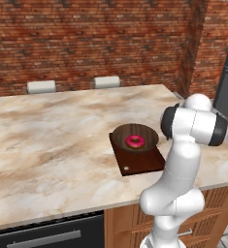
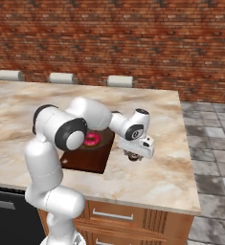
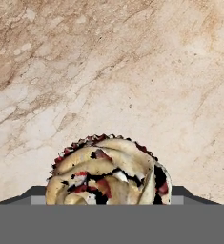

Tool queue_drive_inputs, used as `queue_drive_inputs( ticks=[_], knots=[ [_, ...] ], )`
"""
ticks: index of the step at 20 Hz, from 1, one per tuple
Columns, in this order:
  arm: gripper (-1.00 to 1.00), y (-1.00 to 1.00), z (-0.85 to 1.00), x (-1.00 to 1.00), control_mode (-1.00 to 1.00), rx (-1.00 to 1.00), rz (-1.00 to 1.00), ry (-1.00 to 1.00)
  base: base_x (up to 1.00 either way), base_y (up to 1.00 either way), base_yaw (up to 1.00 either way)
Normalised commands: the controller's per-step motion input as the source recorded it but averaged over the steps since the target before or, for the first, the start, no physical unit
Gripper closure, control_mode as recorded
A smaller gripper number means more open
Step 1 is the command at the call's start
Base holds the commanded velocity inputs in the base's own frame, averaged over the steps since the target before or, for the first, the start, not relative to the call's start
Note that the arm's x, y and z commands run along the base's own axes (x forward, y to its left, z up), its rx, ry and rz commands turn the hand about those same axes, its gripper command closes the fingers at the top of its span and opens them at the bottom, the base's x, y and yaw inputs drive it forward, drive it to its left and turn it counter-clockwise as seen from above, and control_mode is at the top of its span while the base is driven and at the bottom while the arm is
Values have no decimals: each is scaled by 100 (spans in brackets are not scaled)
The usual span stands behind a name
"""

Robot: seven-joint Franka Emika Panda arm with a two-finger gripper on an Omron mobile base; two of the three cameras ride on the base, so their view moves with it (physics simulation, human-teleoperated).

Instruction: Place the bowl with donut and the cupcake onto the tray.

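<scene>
Your bowl (image 1: 135, 136) is already sitting on the tray (image 1: 143, 163), covering its far half, and the donut (image 1: 135, 141) with the pink icing lies flat right in the middle of the bowl. The tray itself is on the marble counter (image 1: 52, 140), close to the front edge; in the left base view its bare near half sticks out at about 6 o'clock from the bowl, pale dot near the front-left corner. From the right base view you get the same stack, with the donut (image 2: 91, 140) peeking out just past the arm's elbow. Now the cupcake (image 3: 108, 170): in the hand view it sits at 6 o'clock, pale swirled frosting with red bits, resting on the counter. In the right base view the gripper (image 2: 132, 156) hangs low over the counter at roughly 3 o'clock from the tray, off its right edge, and there's something dark right under it. I honestly can't tell whether the claw is gripping the cupcake or just spread around it.
</scene>
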Motion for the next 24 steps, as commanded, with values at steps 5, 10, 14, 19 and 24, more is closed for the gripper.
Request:
queue_drive_inputs(
  ticks=[5, 10, 14, 19, 24],
  knots=[
    [100, 19, 38, -56, -100, 0, 0, -8, 0, 0, 0],
    [100, 16, 47, -55, -100, 0, 0, -3, 0, 0, 0],
    [100, 22, 31, -46, -100, 0, 0, 0, 0, 0, 0],
    [100, 38, 18, -41, -100, 0, 2, 0, 0, 0, 0],
    [100, 45, 14, -20, -100, 0, 2, 0, 0, 0, 0]
  ],
)
